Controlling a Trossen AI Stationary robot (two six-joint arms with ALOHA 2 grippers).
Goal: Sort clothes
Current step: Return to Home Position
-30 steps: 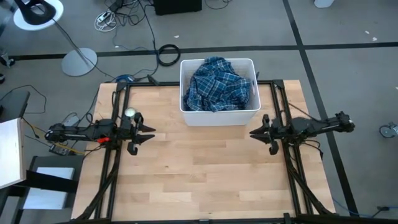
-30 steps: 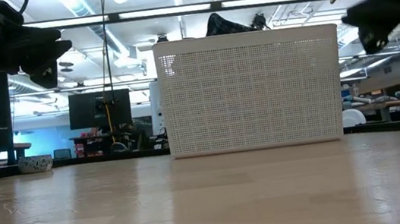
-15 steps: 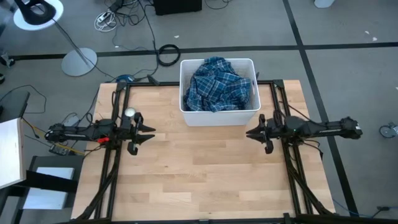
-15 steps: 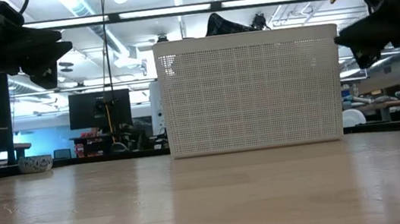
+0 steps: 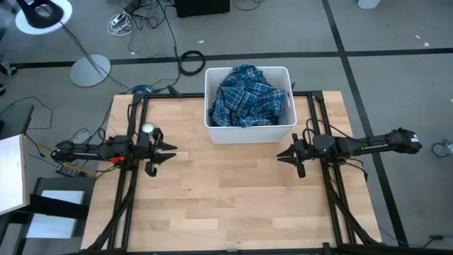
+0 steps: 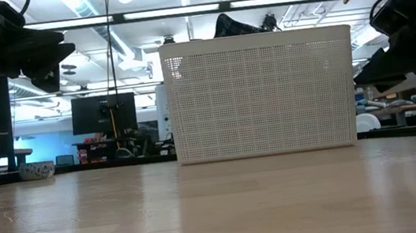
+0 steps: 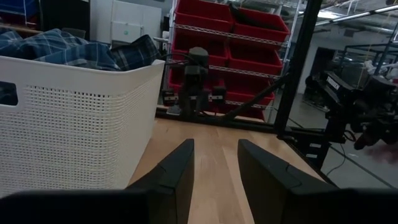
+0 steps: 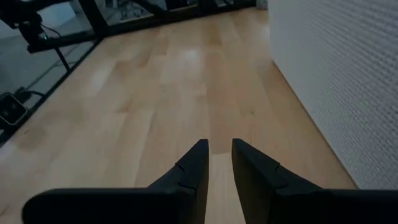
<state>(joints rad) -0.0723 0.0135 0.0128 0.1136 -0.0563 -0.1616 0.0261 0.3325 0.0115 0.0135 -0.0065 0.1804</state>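
One garment shows: the blue-white plaid shirt [image 5: 248, 95], heaped in the white bin [image 5: 248, 133] and bulging up to its rim. In the low view a dark fold pokes above the bin's top edge. Whether other clothes lie under it in the bin cannot be told. No cloth lies on the worktop [image 5: 226, 198] around the bin.

The shirt is thin woven cloth, crumpled into loose ridges. I judge it light, limp and not slippery, so it would drape and trail from any hold. A raised fold near the middle of the heap looks the best place to pinch, taken deep enough to catch more than one layer.

The bin is rigid plastic, rectangular with rounded corners, its walls pierced in a fine grid. The worktop is pale wood in jointed strips.

The left pincer [image 5: 171, 153] hangs off the bin's left corner on the side facing the arms, and the right pincer [image 5: 282, 156] off its right corner. Both are apart from the bin. Each has its fingers parted by a narrow gap with nothing between them.
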